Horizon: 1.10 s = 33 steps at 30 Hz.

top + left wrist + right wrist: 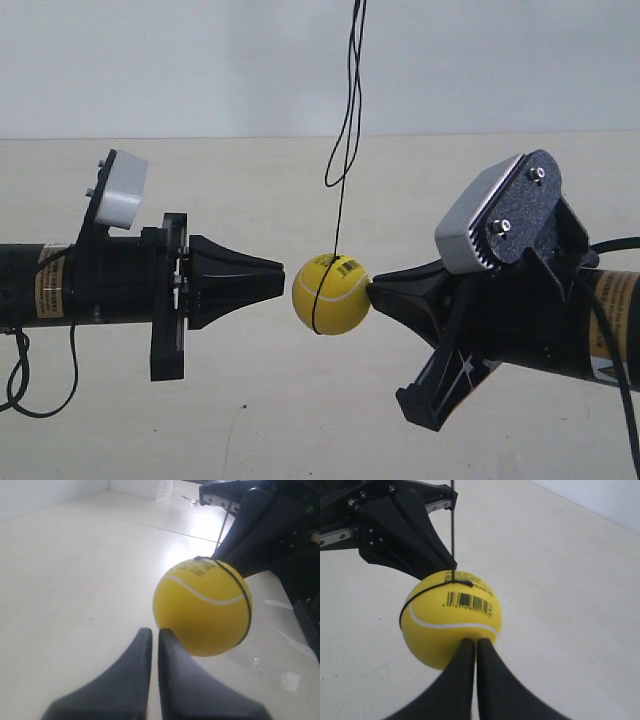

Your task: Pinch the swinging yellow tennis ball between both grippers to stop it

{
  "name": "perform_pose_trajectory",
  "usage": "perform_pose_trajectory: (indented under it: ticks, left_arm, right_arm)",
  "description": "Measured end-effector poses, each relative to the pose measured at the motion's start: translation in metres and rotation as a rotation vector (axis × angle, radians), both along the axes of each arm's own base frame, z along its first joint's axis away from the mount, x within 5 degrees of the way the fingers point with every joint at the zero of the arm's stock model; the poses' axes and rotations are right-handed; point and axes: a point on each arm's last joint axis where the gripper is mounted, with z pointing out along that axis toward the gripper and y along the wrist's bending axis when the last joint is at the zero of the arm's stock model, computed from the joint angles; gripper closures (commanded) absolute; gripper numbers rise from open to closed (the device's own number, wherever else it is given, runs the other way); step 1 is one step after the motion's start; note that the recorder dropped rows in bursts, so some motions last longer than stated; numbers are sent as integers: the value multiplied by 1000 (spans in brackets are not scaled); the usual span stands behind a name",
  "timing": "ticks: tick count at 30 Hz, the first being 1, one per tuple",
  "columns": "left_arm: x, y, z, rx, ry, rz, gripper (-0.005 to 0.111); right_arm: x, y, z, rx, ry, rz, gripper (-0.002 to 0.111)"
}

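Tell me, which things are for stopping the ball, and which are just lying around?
For the job:
- yellow tennis ball
- black string it hangs from
- left gripper
- right gripper

Just lying about:
- pale scraps on the surface below

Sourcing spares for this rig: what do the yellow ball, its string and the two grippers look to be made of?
The yellow tennis ball looks like smooth matte foam or rubber, not felt: no fuzz, printed seams and barcode. The string is thin black cord, perhaps elastic; cannot tell. The left gripper and right gripper look like matte black moulded plastic with a dull sheen.
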Motion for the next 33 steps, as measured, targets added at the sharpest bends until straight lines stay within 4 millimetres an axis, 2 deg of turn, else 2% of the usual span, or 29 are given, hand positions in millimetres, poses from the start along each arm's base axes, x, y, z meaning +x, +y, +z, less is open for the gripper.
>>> perform_pose_trajectory:
  ticks: [21,33]
  left_arm:
    - [0,0,0,-1,-5,5,102]
    - [4,3,1,-10,0,35,102]
  right_arm:
    - [0,0,0,0,2,-3,108]
    - [3,-6,-5,-67,18,-62,108]
